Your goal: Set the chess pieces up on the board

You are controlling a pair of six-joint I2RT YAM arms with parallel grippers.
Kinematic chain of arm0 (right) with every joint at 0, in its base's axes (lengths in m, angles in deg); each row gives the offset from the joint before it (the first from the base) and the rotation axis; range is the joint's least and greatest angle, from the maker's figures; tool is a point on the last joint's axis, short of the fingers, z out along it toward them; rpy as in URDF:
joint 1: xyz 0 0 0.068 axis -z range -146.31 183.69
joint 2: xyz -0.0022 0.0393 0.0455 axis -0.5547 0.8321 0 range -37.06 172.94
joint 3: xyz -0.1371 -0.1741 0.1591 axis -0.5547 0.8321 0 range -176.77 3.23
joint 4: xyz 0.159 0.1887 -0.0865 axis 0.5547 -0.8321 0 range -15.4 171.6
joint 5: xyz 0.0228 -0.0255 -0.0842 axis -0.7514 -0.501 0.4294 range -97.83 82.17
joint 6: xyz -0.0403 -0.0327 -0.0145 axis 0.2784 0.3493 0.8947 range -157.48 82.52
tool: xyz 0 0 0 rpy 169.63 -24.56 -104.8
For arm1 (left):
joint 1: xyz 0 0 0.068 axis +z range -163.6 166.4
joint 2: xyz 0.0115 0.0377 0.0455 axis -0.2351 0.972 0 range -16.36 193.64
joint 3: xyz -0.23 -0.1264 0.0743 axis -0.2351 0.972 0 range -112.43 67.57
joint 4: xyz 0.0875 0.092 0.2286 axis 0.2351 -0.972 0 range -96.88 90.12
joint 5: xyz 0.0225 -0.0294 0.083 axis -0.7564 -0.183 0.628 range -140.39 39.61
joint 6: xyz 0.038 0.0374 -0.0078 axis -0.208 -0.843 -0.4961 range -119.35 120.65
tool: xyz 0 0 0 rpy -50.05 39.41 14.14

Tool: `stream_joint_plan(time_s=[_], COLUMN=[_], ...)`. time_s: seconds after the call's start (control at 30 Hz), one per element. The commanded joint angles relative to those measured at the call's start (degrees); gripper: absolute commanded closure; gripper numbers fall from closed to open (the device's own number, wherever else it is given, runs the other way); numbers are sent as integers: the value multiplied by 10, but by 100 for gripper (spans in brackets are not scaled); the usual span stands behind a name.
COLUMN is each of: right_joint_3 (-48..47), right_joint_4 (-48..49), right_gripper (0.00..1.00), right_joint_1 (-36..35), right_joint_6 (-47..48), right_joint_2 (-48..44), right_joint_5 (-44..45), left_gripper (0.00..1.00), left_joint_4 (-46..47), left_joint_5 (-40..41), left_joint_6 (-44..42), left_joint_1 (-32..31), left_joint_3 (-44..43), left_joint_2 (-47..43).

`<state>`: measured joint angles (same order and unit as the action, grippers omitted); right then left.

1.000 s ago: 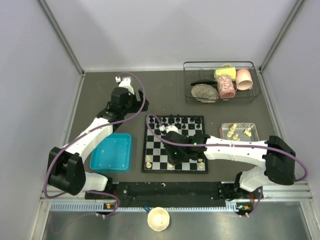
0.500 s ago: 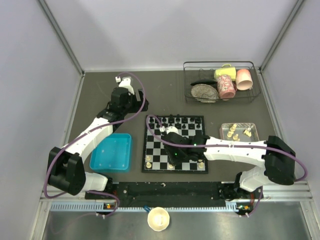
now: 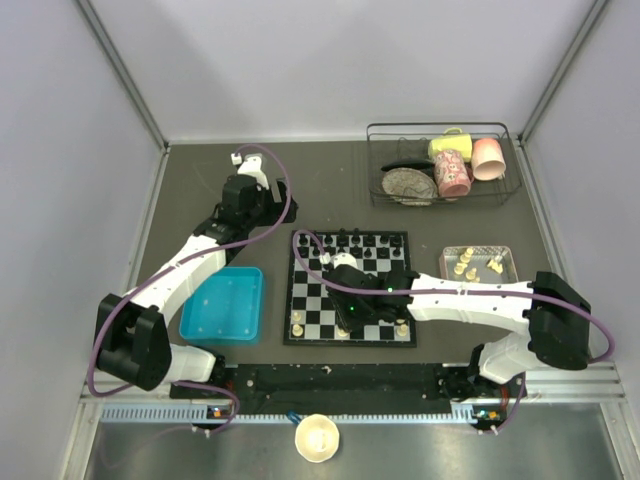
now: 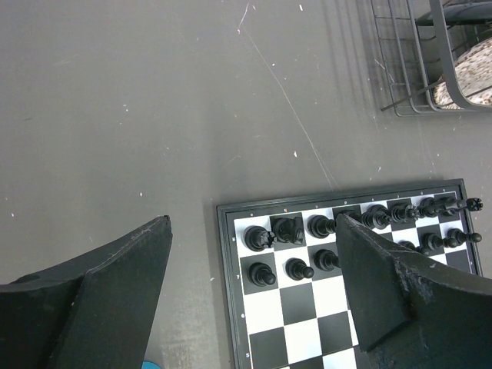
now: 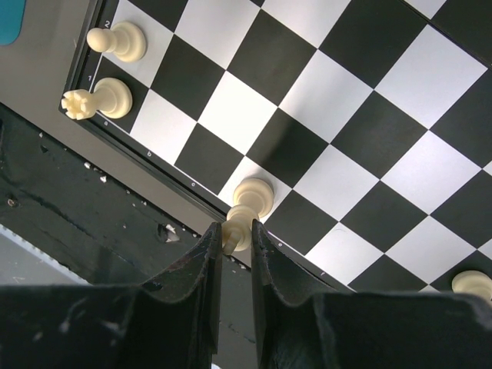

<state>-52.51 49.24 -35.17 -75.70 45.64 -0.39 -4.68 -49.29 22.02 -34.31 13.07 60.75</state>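
The right gripper (image 5: 234,234) is clenched on the top of one cream piece (image 5: 247,209), its two dark fingers (image 5: 200,269) pinching it from either side. The base of that piece sits over a pale square in the edge row of the board (image 5: 369,115), at the lower middle of the wrist view. Two more cream pieces (image 5: 115,42) stand at the upper left corner of that view, on the board's corner squares, and another shows at the lower right edge. In the top view this gripper (image 3: 350,315) hangs over the lower middle of the board (image 3: 318,290), which lies in the centre of the tabletop (image 3: 200,200). A row of black pieces (image 3: 350,240) lines its upper edge. To the right, a pinkish tray (image 3: 505,255) holds further cream pieces. The left gripper (image 3: 240,160) is released, jaws wide apart and holding nothing, at the upper left over bare tabletop, above the blue tray (image 3: 225,303)
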Motion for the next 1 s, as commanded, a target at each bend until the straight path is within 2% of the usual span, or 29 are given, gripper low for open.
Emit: stream_joint_plan(time_s=[0.0,0.97], right_joint_3=[4,17], right_joint_4=[27,34], right_gripper=[100,100], right_joint_1=[-7,-7], right_joint_6=[-10,-12], right_joint_2=[1,5], right_joint_5=[1,-3], left_gripper=[9,9], left_joint_4=[23,23], left_joint_5=[-2,-3], left_joint_6=[5,5], left_joint_1=[2,2], left_joint_3=[2,3], left_joint_2=[-1,-1])
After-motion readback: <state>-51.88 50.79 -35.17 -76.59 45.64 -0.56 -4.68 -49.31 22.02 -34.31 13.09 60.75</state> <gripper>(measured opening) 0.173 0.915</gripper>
